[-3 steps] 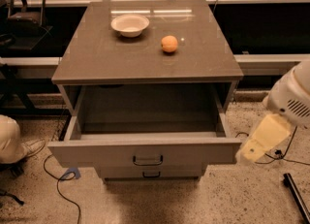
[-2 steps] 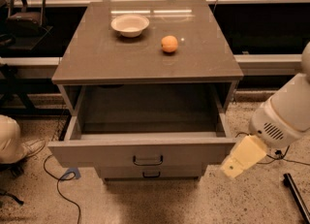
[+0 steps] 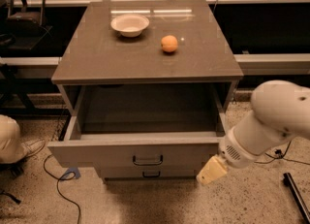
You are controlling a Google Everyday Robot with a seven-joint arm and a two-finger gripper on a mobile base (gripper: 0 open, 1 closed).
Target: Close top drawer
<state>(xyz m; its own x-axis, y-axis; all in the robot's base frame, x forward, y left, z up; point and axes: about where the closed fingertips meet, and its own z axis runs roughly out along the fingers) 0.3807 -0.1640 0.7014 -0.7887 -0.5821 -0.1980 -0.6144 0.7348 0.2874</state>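
The top drawer (image 3: 145, 156) of the grey cabinet is pulled far out, its deep box empty. Its flat front panel carries a small dark handle (image 3: 147, 160) at the centre. A lower drawer front with its own handle (image 3: 151, 173) shows just beneath it. My gripper (image 3: 211, 170) is the cream-coloured tip at the end of the white arm (image 3: 271, 121). It sits at the right end of the top drawer's front panel, low and close to it. I cannot tell whether it touches the panel.
A white bowl (image 3: 130, 24) and an orange (image 3: 169, 43) rest on the cabinet top (image 3: 97, 58). Dark cables (image 3: 58, 184) and a white object (image 3: 9, 138) lie on the speckled floor at left. A dark bar (image 3: 295, 194) lies at the right. Desks stand behind.
My arm has swung left and down. The gripper has moved from beside the drawer's right end to its front right corner. The drawer has not moved.
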